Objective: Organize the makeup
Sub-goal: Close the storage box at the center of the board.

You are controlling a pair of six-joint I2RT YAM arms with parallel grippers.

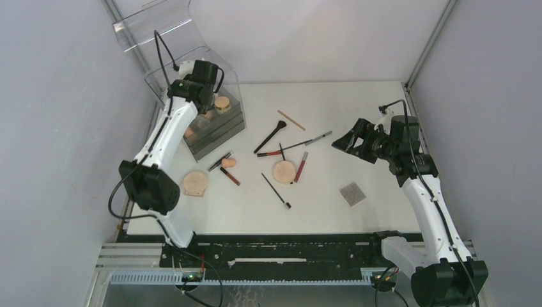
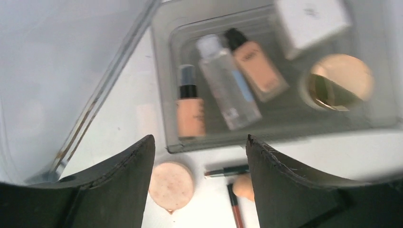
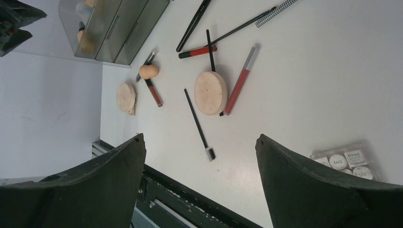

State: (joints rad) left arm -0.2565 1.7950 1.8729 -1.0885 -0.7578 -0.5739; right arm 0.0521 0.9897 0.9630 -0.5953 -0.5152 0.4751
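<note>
**Surface and room.** A white table (image 1: 358, 109) stands between plain grey walls (image 1: 57, 77), with aluminium frame rails (image 1: 427, 45) in the far corners.

**Counts, top view.**
- Round tan compacts (image 1: 284, 171), three: one at the table's centre, one at 8 o'clock, and one in the organizer.
- Red lip tubes (image 1: 300, 166), three, all close to the centre.
- Thin black brushes (image 1: 270, 137), four, scattered around the centre.
- Peach sponge (image 1: 228, 163), one, at 9 o'clock, with a dark pencil (image 1: 219, 160) just beside it.
- Wooden stick (image 1: 291, 119), one, at 12 o'clock.
- Clear palette (image 1: 352, 194), one, at 4 o'clock, well apart from the rest.

**Container.** A clear plastic organizer (image 1: 220, 131) with its lid raised sits at 10 o'clock. Its top tray holds two beige bottles (image 2: 191, 107), one clear bottle (image 2: 228, 90), one white cube box (image 2: 311, 19) and the third compact. The contents of its grey drawers cannot be told.

**Grippers.** The left gripper (image 2: 199, 142) hangs above the organizer's near edge, fingers spread and nothing between them. The right gripper (image 3: 199, 140) hovers at 3 o'clock, fingers wide apart and empty, pointing toward the scattered makeup.
</note>
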